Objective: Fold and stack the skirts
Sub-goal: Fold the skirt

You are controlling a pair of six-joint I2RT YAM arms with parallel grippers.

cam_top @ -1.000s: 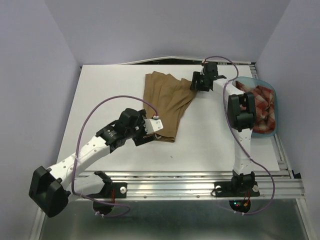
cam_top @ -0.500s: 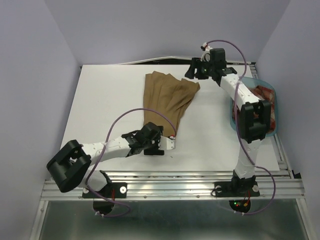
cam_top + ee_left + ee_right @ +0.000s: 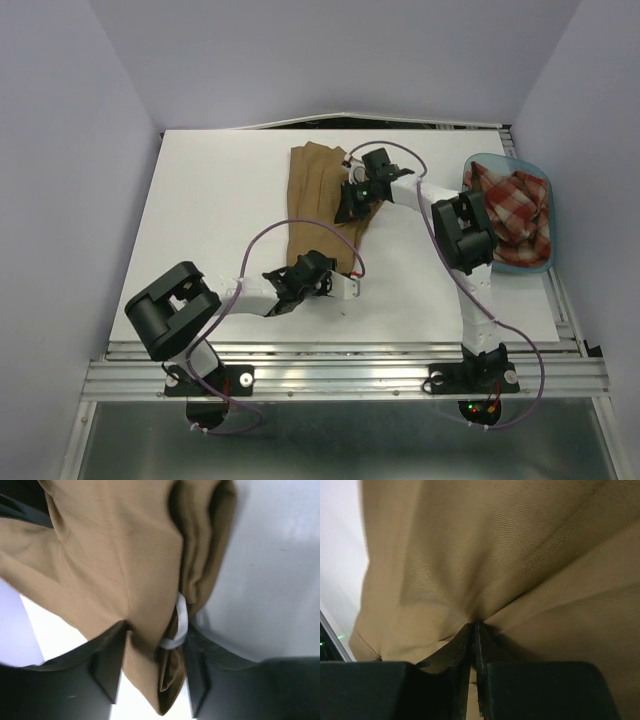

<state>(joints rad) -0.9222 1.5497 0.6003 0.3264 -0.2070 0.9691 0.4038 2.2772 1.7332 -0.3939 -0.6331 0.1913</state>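
Tabletop [image 3: 220,200] is white, and the tan skirt [image 3: 315,190] lies lengthwise on it, from close to the far edge down to the middle. The tub [image 3: 480,165] stands at the right edge, well apart, with the plaid skirt [image 3: 515,205] heaped inside.

The right gripper [image 3: 350,207] sits on the tan skirt's right side toward the far end. Its wrist view shows the jaws almost together, pinching a ridge of cloth. The left gripper [image 3: 340,285] is at the near left corner, jaws half apart on either side of the bunched hem. I cannot tell whether they bite yet. A white loop [image 3: 181,622] hangs just beside one finger.

The step looks like a first fold of the tan skirt. To do it well, the left jaws should close firmly before any lift. Both ends should then rise together and stay low. The cloth between the two grips should be taut, so the crease runs straight and the edges meet. The loop could snag, so it is best tucked inside the fold.

The open room is to the left of the skirt, so the carry should go that way. The far hem is close to the far table edge, so nothing should drift farther out. The right arm's elbow hangs near the tub.
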